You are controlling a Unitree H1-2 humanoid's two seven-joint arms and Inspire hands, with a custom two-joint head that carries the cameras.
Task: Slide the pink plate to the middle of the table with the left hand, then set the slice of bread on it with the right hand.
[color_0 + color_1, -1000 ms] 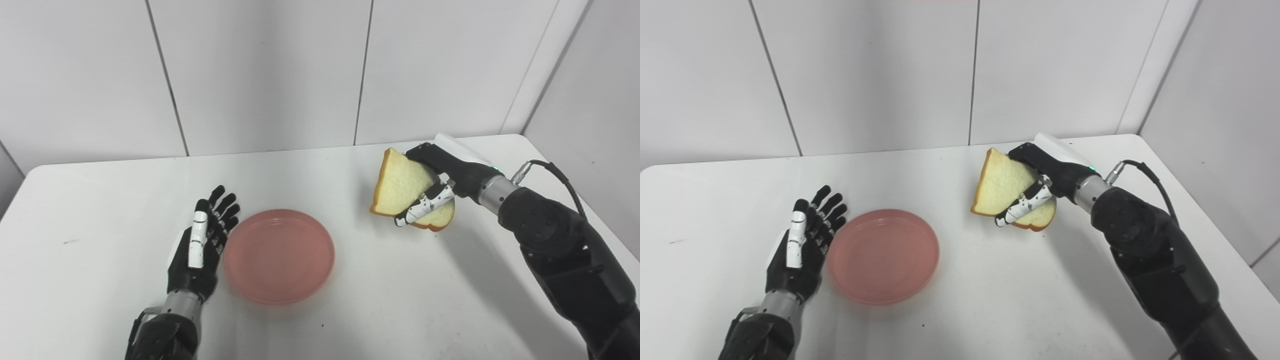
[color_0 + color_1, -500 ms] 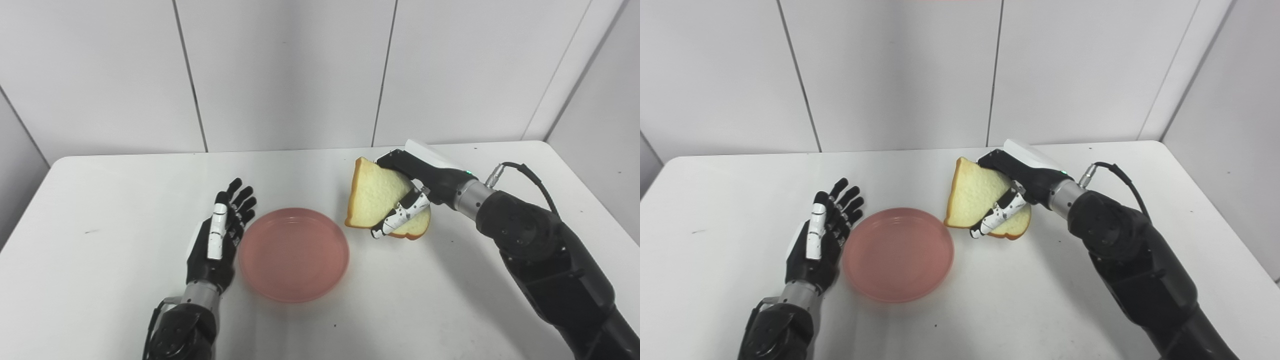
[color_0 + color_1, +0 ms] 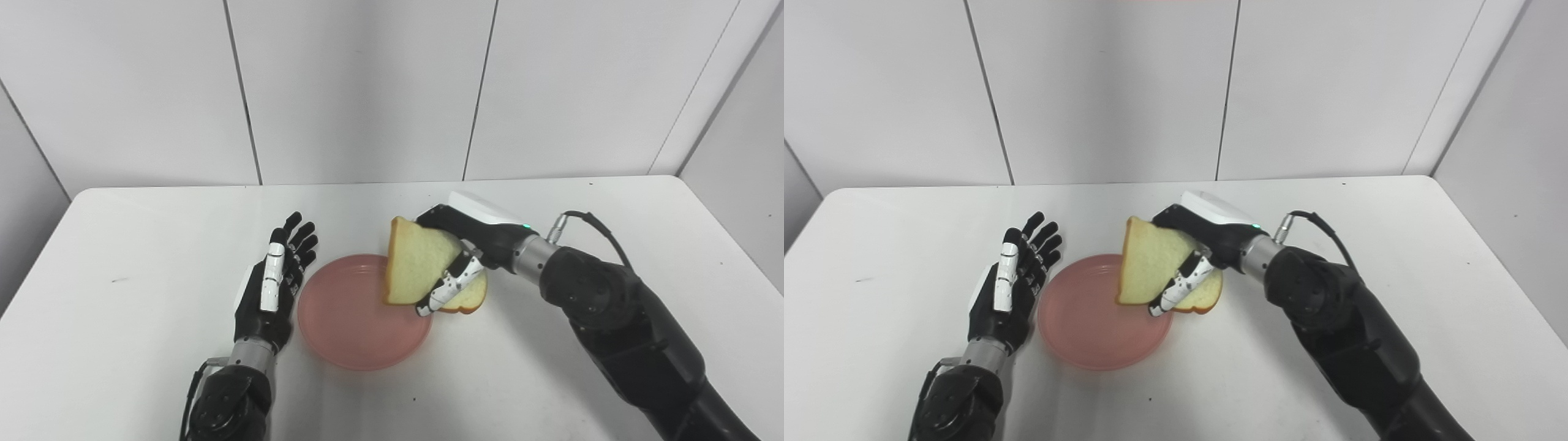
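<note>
Two robot hands work over a white bench (image 3: 122,343), one on each side of a pink plate (image 3: 349,331). The plate lies flat near the middle of the bench, shallow, with a low raised rim.

The left robot hand (image 3: 269,294) stands on its edge just beside the plate's left rim, palm turned toward the plate and fingers (image 3: 294,236) stretched out and slightly spread, pointing away toward the wall (image 3: 367,92). It holds nothing. From these views I cannot tell whether its palm touches the rim or stops just short of it.

The right robot hand (image 3: 468,257) is clamped on the slice of bread (image 3: 416,266). The thumb crosses the pale face of the slice that is turned toward the camera, and the rest of the hand wraps behind the far side. The slice is held up off the bench, tilted steeply, its crust edge running along the left and top, with a browned corner (image 3: 471,303) showing low on the right, past the thumb. The lower left part of the slice hangs over the right portion of the plate; the rest sits past the plate's right rim. The slice looks clear of the plate's surface, though the gap is hard to judge.

The right arm (image 3: 618,318) reaches in from the lower right, a cable (image 3: 588,217) looping above its wrist.
</note>
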